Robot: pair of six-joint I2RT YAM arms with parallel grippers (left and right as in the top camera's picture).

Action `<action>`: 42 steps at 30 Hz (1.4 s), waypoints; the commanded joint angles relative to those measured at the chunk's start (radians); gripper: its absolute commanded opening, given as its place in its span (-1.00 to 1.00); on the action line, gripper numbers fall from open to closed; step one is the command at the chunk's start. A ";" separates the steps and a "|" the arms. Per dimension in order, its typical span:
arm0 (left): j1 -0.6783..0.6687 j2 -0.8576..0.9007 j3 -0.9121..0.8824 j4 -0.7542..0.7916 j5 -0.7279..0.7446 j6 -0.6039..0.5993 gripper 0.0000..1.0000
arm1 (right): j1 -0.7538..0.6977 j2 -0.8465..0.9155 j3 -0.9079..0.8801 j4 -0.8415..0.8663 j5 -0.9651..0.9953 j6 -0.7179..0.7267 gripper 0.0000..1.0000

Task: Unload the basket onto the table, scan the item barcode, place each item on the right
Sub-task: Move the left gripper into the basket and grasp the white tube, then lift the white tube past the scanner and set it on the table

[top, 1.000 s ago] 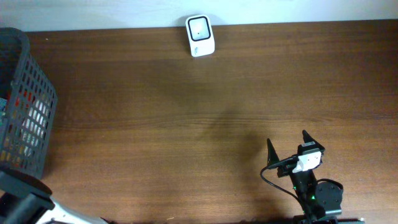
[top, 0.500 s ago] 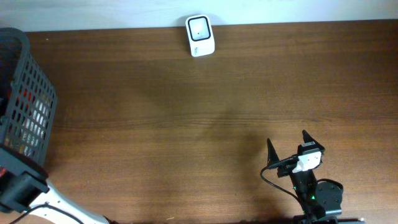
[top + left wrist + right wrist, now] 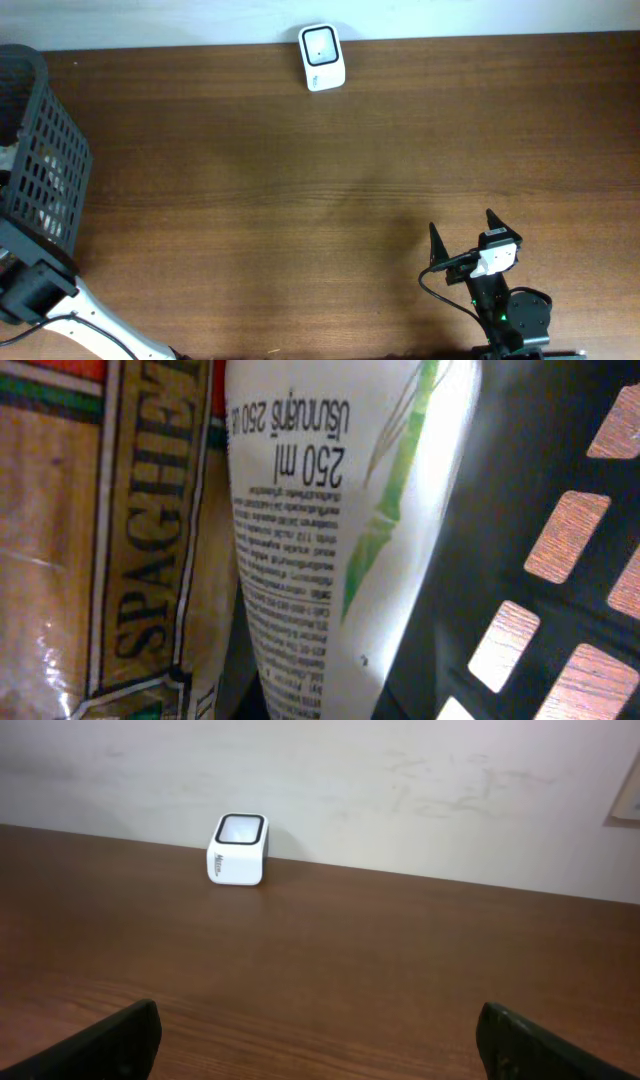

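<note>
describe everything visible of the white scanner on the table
The scanner is a small white box with rounded corners, plastic by the look, with a dark-framed square window on top and small dark lettering on one side. It stands upright at the far edge of the brown wooden table, close by the pale wall. Nothing else touches it.

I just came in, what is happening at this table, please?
The left arm reaches into the basket on the left side. Its camera sits close to a white 250 ml pack beside a spaghetti packet. The left gripper is shut on the white pack. The right gripper rests open, facing the white scanner. Nothing is at the scanner.
</note>
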 commanded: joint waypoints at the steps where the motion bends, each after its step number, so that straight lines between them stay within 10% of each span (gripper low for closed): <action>1: 0.007 0.029 0.021 -0.025 -0.018 -0.043 -1.00 | -0.005 -0.007 -0.008 0.000 0.006 0.010 0.97; 19: 0.007 -0.018 1.151 -0.467 0.278 -0.089 -1.00 | -0.005 -0.007 -0.008 0.000 0.006 0.010 0.97; 34: -0.255 -0.362 1.075 -0.574 0.393 -0.206 -1.00 | -0.005 -0.007 -0.008 0.000 0.006 0.010 0.97; 42: -0.598 -0.452 0.488 -0.554 0.275 -0.198 -1.00 | -0.006 -0.007 -0.008 0.000 0.006 0.010 0.97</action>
